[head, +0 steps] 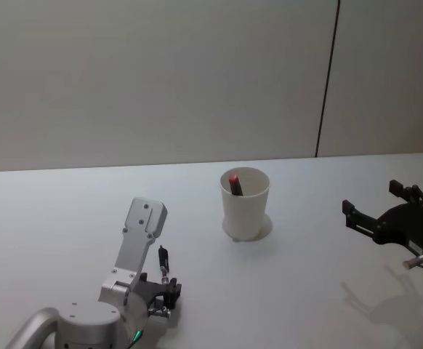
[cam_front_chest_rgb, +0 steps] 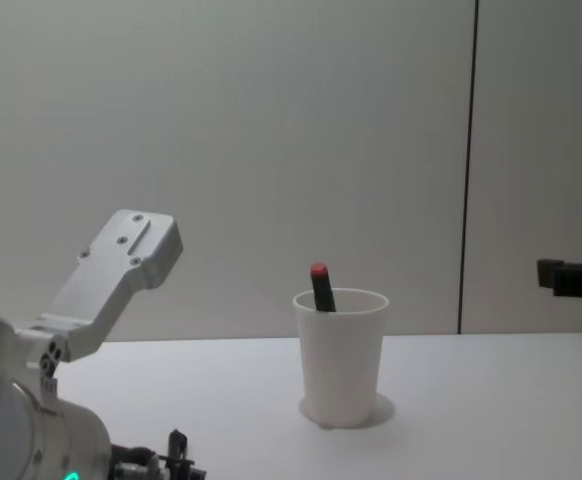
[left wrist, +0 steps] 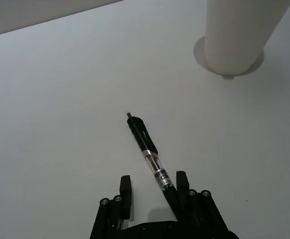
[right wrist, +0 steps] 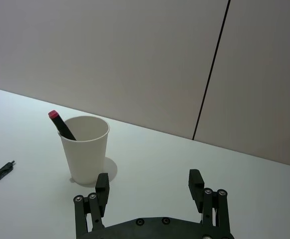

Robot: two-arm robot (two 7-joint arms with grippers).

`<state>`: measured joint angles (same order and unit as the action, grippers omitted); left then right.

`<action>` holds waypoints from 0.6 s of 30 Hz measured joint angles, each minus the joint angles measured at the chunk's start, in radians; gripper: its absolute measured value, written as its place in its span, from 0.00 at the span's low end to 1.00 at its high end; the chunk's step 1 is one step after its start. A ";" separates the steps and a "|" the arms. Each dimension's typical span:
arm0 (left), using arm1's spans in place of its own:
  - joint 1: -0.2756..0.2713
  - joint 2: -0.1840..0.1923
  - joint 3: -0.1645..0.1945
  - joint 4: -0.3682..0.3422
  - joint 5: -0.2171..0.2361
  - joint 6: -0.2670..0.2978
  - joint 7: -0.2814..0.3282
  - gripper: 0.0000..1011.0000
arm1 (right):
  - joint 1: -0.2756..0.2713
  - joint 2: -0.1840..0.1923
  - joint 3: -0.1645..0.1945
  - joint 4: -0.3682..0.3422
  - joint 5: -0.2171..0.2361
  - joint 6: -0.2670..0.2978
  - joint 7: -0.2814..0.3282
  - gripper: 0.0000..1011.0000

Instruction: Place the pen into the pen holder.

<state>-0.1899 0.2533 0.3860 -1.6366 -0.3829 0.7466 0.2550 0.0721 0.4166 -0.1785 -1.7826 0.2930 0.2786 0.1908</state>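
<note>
In the head view the pen [head: 164, 260] lies on the tabletop [head: 306, 291] well apart from the pen holder [head: 245, 203]; in the left wrist view its rear end sits between the parted jaws of the left gripper [left wrist: 154, 180], unclamped, its label [left wrist: 160, 175] unreadable; in the right wrist view the right gripper [right wrist: 149, 181], jaws parted, is near the pen holder.

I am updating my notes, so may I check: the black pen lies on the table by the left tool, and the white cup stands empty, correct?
Not quite: the white cup is not empty; the head view shows a red-tipped pen standing in it. The black pen does lie on the table by the left tool.
</note>
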 joint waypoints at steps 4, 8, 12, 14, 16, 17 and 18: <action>0.000 -0.004 0.000 0.003 0.008 0.006 -0.004 0.48 | 0.000 0.000 0.000 0.000 0.000 0.000 0.000 0.99; 0.003 -0.006 -0.001 0.005 0.016 0.011 -0.007 0.32 | 0.000 0.000 0.000 0.000 0.000 0.000 0.000 0.99; 0.005 -0.008 -0.002 0.005 0.023 0.015 -0.011 0.24 | 0.000 0.000 0.000 0.000 0.000 0.000 0.000 0.99; 0.006 -0.008 -0.002 0.005 0.026 0.017 -0.012 0.22 | 0.000 0.000 0.000 0.000 0.000 0.000 0.000 0.99; 0.007 -0.010 -0.003 0.006 0.029 0.020 -0.014 0.21 | 0.000 0.000 0.000 0.000 0.000 0.000 0.000 0.99; 0.007 -0.010 -0.003 0.006 0.030 0.021 -0.015 0.19 | 0.000 0.000 0.000 0.000 0.000 0.000 0.000 0.99; 0.008 -0.011 -0.004 0.006 0.032 0.023 -0.016 0.19 | 0.000 0.000 0.000 0.000 0.000 0.000 0.000 0.99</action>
<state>-0.1822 0.2422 0.3820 -1.6308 -0.3504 0.7697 0.2387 0.0721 0.4167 -0.1785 -1.7826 0.2930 0.2786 0.1909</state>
